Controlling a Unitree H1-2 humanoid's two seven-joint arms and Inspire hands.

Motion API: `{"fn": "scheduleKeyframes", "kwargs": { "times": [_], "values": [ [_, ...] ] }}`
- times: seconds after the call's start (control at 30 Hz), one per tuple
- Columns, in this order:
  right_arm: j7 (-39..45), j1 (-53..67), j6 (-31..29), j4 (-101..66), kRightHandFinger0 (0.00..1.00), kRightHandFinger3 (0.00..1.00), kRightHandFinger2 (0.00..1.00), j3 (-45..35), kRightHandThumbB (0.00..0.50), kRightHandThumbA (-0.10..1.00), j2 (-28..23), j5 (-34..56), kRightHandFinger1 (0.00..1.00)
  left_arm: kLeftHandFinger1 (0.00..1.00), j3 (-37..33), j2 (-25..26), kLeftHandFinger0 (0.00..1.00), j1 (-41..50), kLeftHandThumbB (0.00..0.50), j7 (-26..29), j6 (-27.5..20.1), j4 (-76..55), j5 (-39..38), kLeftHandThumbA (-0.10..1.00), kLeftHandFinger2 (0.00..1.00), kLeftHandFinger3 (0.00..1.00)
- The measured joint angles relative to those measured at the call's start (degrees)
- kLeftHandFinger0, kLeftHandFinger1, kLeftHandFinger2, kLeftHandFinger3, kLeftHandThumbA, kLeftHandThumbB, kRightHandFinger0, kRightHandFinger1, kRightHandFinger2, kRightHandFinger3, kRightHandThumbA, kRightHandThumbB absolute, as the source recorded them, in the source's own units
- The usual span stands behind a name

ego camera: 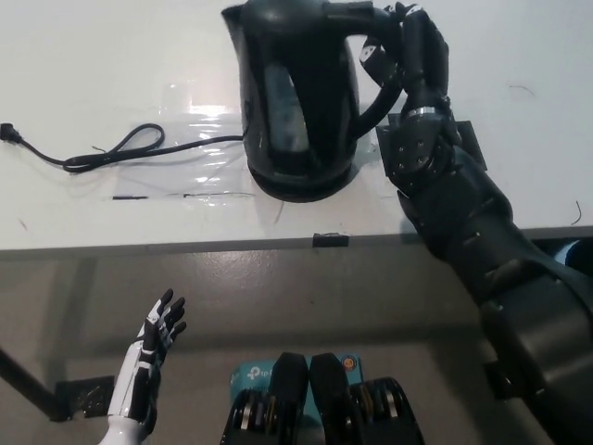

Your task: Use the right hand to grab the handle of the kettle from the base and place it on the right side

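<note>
You see the black kettle [301, 93] standing near the far middle of the white table [111, 83], its top reaching the upper edge of the view. Its spout points to your left and its curved handle [375, 56] faces right. The kettle's bottom meets a round black base [301, 181] that sits on a patch of clear shiny film [199, 139]; you cannot tell from this angle whether the kettle rests fully on the base or is lifted off it a little.

Your right hand [412, 51] is wrapped around the handle, its fingers [375, 60] curled through the loop and closed on it. The black forearm runs down and to the right from the hand, crossing the table's front edge toward the lower right corner. Just beneath the wrist, a dark square patch [463, 139] lies flat on the table, partly hidden by the arm.

A black power cord [120, 148] snakes from the base across the table to the left edge of the view.

Your left hand [148, 357] hangs idle at the lower left, below the table's edge and well apart from the kettle. Its fingers are spread and it holds nothing.

A small dark tab [331, 240] sits on the front edge of the table, below the base.
</note>
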Motion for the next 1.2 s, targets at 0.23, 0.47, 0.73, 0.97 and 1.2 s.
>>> {"fn": "scheduleKeyframes", "kwargs": {
  "times": [0.23, 0.47, 0.73, 0.97, 1.2],
  "values": [
    [-2.21, -1.56, -1.87, -2.21, 0.00, 0.47, 0.36, -5.83, 0.092, -0.10, -1.00, 1.92, 0.00, 1.00, 0.00, 0.02, 1.00, -0.12, 0.500, -0.31, 0.03, 0.01, 0.00, 1.00, 1.00, 1.00],
    [-3.91, -1.51, -2.36, -3.71, 0.00, 0.37, 0.33, -7.91, 0.092, -0.10, -4.04, 2.74, 0.00, 1.00, 0.16, 0.03, 1.00, -0.02, 0.500, -0.58, 0.03, 0.08, -0.05, 1.00, 1.00, 1.00],
    [-4.38, -0.28, -3.04, -3.87, 0.00, 0.23, 0.27, -9.15, 0.094, -0.10, -8.77, 3.05, 0.00, 1.00, 0.32, 0.01, 1.00, 0.03, 0.500, -0.61, 0.03, 0.08, -0.15, 1.00, 1.00, 1.00],
    [-4.36, 2.38, -4.26, -1.35, 0.00, 0.19, 0.36, -9.59, 0.114, -0.10, -11.74, 3.51, 0.00, 1.00, 0.43, 0.02, 1.00, 0.61, 0.500, -0.62, 0.03, 0.07, -0.34, 1.00, 1.00, 1.00],
    [-4.48, 3.89, -6.10, 0.41, 0.00, 0.21, 0.42, -9.35, 0.139, -0.10, -12.23, 3.76, 0.01, 1.00, 0.38, -0.01, 1.00, 0.63, 0.500, -0.65, 0.03, 0.08, -0.40, 1.00, 1.00, 1.00]
  ]
}}
